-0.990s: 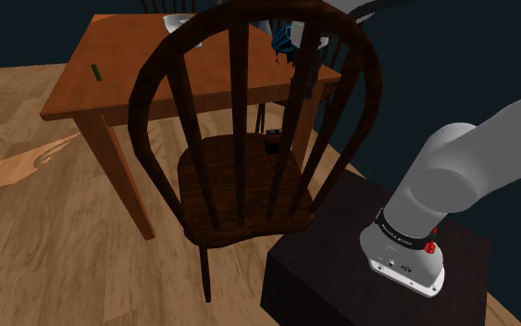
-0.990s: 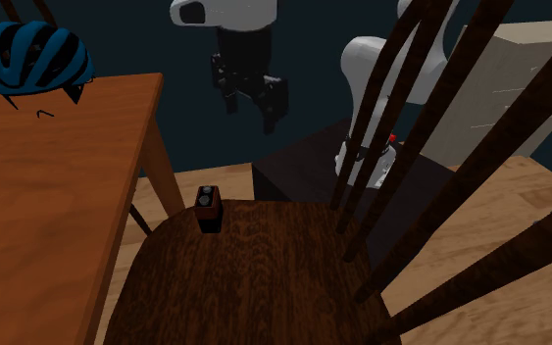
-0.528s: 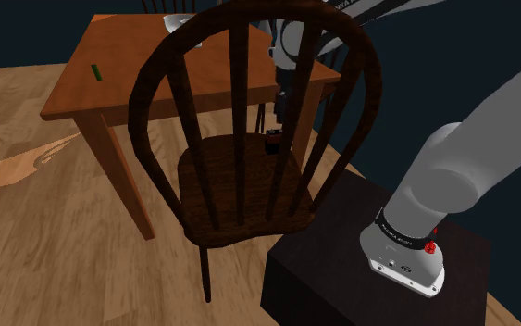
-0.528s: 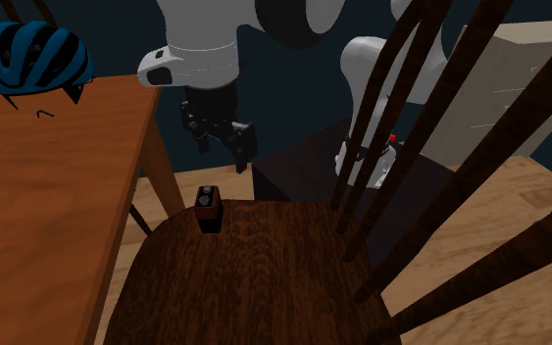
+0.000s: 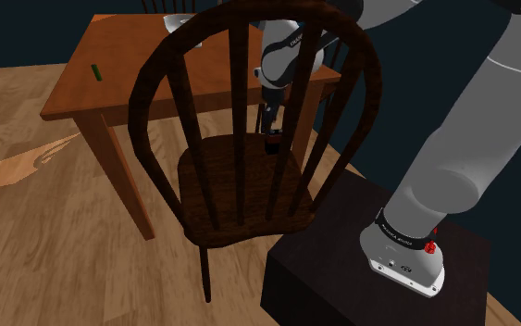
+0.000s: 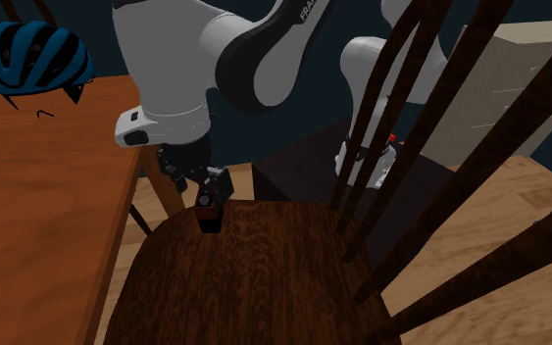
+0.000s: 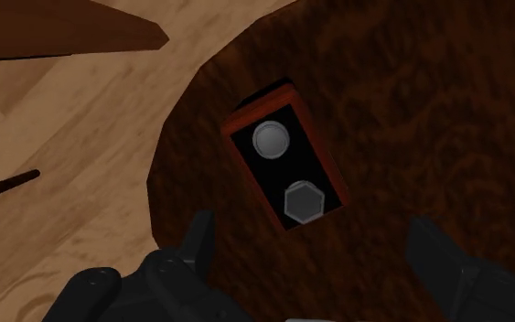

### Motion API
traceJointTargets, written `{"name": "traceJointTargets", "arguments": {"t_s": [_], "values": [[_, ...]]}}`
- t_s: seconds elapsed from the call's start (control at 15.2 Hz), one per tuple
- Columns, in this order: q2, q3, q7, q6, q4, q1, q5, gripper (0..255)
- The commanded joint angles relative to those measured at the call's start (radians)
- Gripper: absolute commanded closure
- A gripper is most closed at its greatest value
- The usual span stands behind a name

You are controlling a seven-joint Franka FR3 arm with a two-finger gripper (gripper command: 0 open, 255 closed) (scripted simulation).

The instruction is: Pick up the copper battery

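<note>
The small boxy battery point(image 7: 287, 169), copper-red casing with a black top carrying one round and one hexagonal grey terminal, stands upright near the edge of the chair seat point(image 7: 411, 110), which is dark, grainy wood. The black gripper point(image 7: 315, 242) hangs just above it, fingers spread wide, grasping nothing.

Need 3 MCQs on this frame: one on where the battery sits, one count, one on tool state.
1. Where does the battery stand? A. table B. chair seat C. floor
2. How many grey terminals are on its top? A. four B. one C. two
3. The tool is: A. open B. shut on the battery C. shut on nothing

Answers:
1 B: it stands upright on the dark seat, near the edge.
2 C: the wrist view shows one round and one hexagonal.
3 A: its jaws stand apart over the battery, not touching it.
</note>
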Motion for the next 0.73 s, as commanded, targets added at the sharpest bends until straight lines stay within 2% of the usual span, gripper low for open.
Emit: {"name": "traceJointTargets", "arguments": {"t_s": [0.0,0.33,0.46,0.53,0.66], "values": [[0.025,0.0,-0.009,0.024,0.003,0.0,0.005,0],[0.081,0.0,-0.013,0.1,-0.018,0.0,0.013,0],[0.081,0.0,-0.013,0.1,-0.018,0.0,0.013,0],[0.08,0.0,-0.013,0.1,-0.018,0.0,0.012,255],[0.08,0.0,-0.013,0.1,-0.019,0.0,0.012,255]]}}
